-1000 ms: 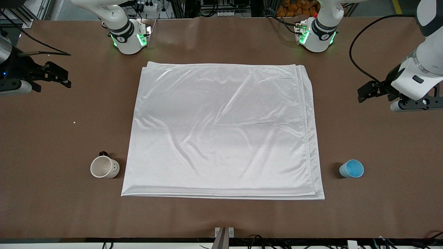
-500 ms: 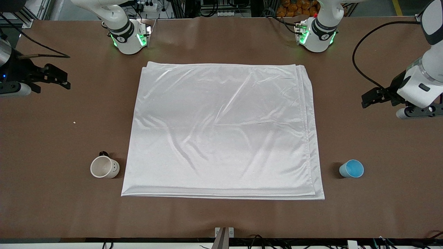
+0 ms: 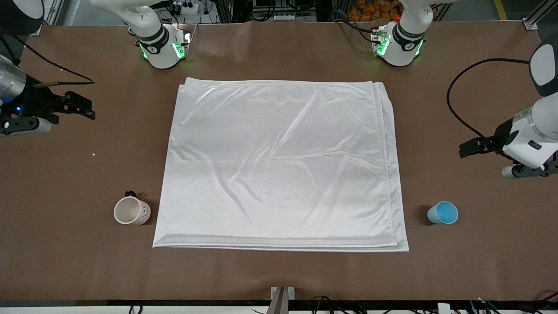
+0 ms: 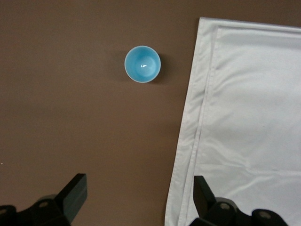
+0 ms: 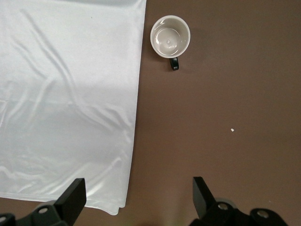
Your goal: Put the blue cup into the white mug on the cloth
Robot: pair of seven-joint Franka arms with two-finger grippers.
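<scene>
Left tool (image 3: 468, 149) moved toward blue cup (image 3: 443, 213), spread, above table, well apart.

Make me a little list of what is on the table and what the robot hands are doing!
blue cup: upright on table, beside cloth, toward left arm's end
white mug: upright on table, beside cloth, toward right arm's end
cloth: flat mid-table, nothing on it
left gripper: jaws open, holds nothing
right gripper: jaws open, holds nothing

a robotics lab: bench-mounted arm bases (image 3: 163, 48), loose cables (image 3: 462, 96).
</scene>
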